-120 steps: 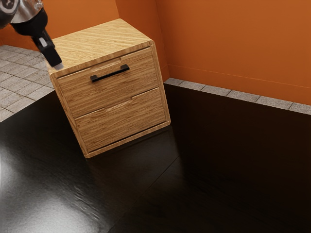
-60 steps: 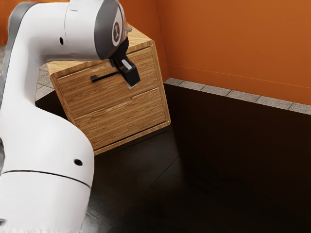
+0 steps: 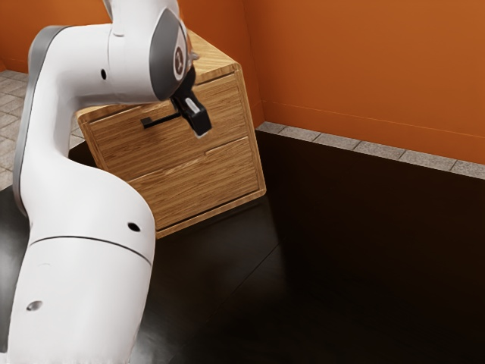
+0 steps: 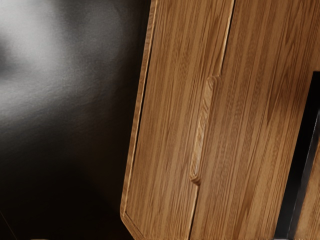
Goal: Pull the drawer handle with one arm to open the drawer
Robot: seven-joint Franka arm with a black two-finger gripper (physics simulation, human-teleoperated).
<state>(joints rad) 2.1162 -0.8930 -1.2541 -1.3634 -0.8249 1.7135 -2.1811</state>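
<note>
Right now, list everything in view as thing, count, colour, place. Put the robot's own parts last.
light-brown wooden two-drawer cabinet: one, light brown, on the black surface by the orange wall.
upper drawer front: one, wood, looks flush.
lower drawer front: one, wood, below it.
slim black bar handle: one, black, on the upper drawer front.
glossy black surface: one, black, under the cabinet.
orange wall: orange, behind.
grey tile strip: one, grey, along the wall's base.
white robot arm: one, white, exterior view's left.
jaws: one pair, black, at the handle's end.
</note>
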